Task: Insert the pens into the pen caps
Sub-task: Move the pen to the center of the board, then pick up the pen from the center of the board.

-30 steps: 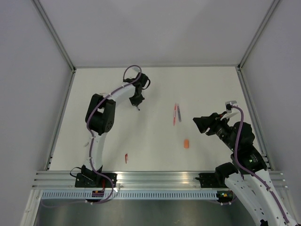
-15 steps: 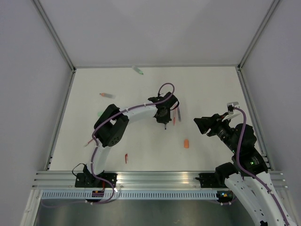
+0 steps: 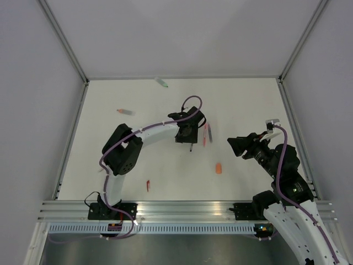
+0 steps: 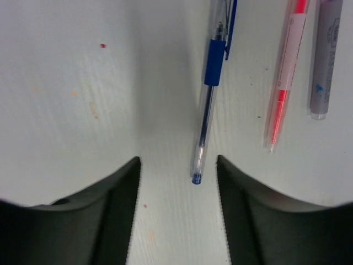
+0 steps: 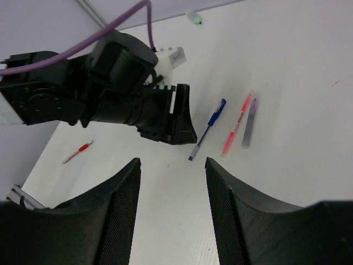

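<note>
Bracketing blue pen (image 4: 208, 105), spread left pincer (image 4: 177, 160)

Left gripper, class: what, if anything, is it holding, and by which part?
Nothing. The left gripper is open, and the blue pen lies loose on the table between its fingers, touching neither.

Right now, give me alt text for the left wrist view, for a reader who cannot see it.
A blue pen lies on the white table, its tip inside the gap of the open left hand, untouched. To its right in the picture, a red pen and a grey pen lie side by side, roughly parallel to it.
</note>
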Robot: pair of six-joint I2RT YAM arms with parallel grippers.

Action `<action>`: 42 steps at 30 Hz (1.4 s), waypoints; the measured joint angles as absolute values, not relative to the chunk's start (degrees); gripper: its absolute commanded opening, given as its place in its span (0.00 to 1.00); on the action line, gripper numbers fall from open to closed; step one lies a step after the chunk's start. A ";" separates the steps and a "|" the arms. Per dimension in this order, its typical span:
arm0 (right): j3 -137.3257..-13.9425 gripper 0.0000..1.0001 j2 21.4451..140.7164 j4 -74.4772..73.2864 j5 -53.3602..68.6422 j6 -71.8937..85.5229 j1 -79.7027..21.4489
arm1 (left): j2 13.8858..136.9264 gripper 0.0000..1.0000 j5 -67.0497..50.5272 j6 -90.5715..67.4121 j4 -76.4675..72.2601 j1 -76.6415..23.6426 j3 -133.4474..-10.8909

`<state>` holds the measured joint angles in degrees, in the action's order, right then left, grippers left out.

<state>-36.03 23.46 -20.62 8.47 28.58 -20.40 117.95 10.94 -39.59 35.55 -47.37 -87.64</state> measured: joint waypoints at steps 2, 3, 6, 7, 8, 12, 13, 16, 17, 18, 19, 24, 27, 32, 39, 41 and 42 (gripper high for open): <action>-36.03 0.56 23.46 -20.62 8.14 28.47 -20.40 | 115.20 0.80 14.13 -39.40 36.64 -47.35 -87.35; -36.03 0.56 23.49 -20.62 8.05 28.45 -20.40 | 113.51 0.82 15.62 -39.38 36.75 -47.31 -87.35; -36.03 0.56 23.49 -20.60 7.88 28.45 -20.40 | 108.62 0.82 18.68 -38.79 36.80 -46.89 -87.57; -36.03 0.56 23.49 -20.62 7.86 28.42 -20.40 | 107.22 0.80 19.22 -38.24 36.91 -46.46 -87.88; -36.03 0.56 23.49 -20.60 7.88 28.42 -20.40 | 106.24 0.80 19.46 -37.67 36.95 -45.93 -88.31; -36.03 0.56 23.49 -20.51 8.19 28.25 -20.40 | 103.88 0.78 18.55 -33.56 37.30 -40.73 -89.30; -36.03 0.57 23.49 -20.49 8.32 28.21 -20.40 | 103.72 0.79 18.31 -33.06 37.80 -38.30 -89.30; -36.01 0.57 23.49 -20.32 9.15 28.21 -20.40 | 103.70 0.80 17.37 -32.86 39.62 -30.39 -89.03; -36.01 0.57 23.49 -20.23 9.41 28.21 -20.40 | 103.70 0.80 16.82 -32.88 40.21 -27.33 -88.77; -36.01 0.57 23.49 -20.14 9.67 28.21 -20.40 | 103.70 0.81 16.14 -32.93 40.66 -24.49 -88.44; -35.99 0.57 23.49 -20.08 9.98 28.21 -20.40 | 103.70 0.81 15.81 -33.01 40.84 -21.52 -87.92; -34.68 0.57 24.34 -19.09 10.57 28.23 -20.40 | 103.66 0.84 14.59 -34.26 41.76 -13.37 -84.62; -34.15 0.57 26.55 -18.90 10.70 28.25 -20.40 | 103.68 0.81 14.50 -35.55 42.26 -12.27 -83.94; -33.28 0.57 28.14 -18.39 10.70 28.32 -20.40 | 104.81 0.80 12.58 -41.95 45.43 -8.88 -88.01; -32.64 0.57 28.14 -17.65 10.72 28.47 -20.40 | 108.95 0.76 16.14 -53.78 49.60 -7.20 -97.71; -32.40 0.57 27.53 -17.52 10.70 28.49 -20.40 | 110.10 0.76 16.16 -57.04 49.74 -7.27 -98.78; -32.34 0.57 27.16 -17.56 10.72 28.49 -20.40 | 111.33 0.76 16.27 -59.11 50.33 -7.38 -99.96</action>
<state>-32.34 27.16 -17.56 10.72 28.49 -20.40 111.33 16.27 -59.11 50.33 -7.38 -99.96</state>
